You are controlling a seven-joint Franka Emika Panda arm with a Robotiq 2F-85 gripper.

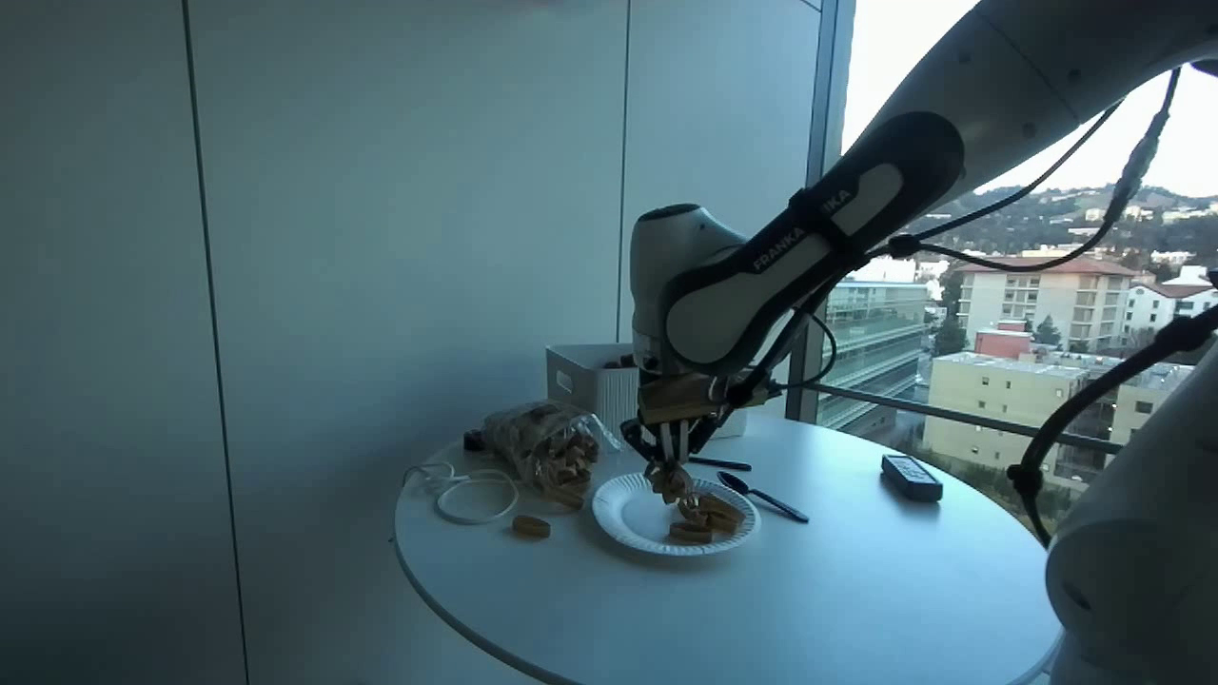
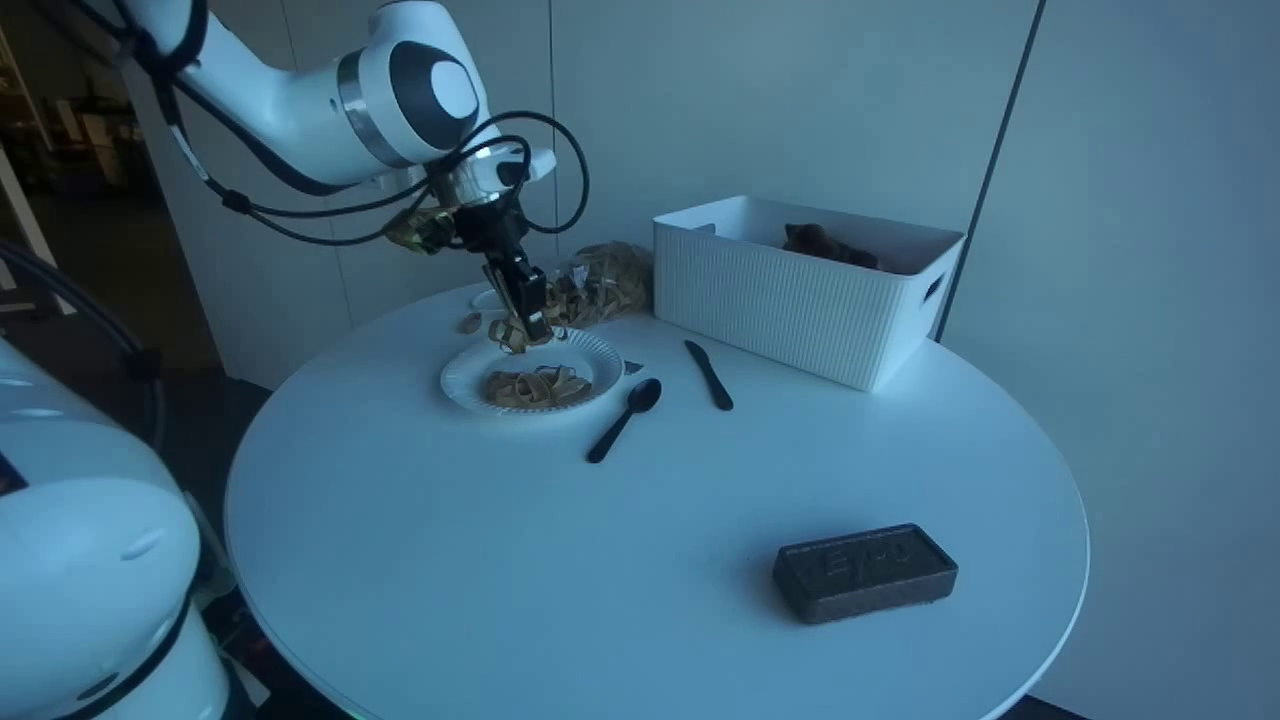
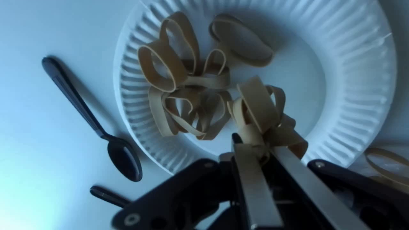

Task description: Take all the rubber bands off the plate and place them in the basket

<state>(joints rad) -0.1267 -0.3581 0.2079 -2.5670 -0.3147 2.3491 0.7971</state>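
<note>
I have the end effector clamped on a clump of rubber bands, low over the plate; more bands lie heaped just beside the grip. The next move, I judge, turns on the white bin, my best guess for the basket: it stands past the dark knife, at the tabletop's edge along the wall, so I should lift high before crossing.

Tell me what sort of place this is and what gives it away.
Probably an office or research lab, seemingly on an upper floor: a robot arm reaches over a round table, the wall is plain and panelled, and a window overlooks buildings.
</note>
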